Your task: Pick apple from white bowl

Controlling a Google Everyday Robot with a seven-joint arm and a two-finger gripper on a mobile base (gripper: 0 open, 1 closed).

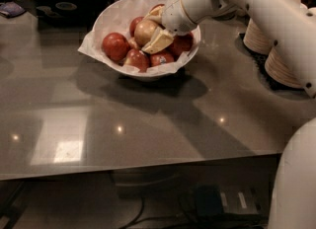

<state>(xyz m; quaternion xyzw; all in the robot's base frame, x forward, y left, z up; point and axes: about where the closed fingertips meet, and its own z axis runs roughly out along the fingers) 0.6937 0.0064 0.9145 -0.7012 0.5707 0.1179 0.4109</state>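
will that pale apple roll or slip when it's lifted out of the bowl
The apple looks round and smooth, so it may slip or roll against the red apples beside it. Whole and unbruised-looking, it is probably firm. The gripper is at it inside the white bowl.

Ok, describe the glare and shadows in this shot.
Camera view: a bright glare patch and small dots on the table; soft dark shadow below the white bowl, stretching right; the gripper, in the bowl at the apple, is evenly lit.
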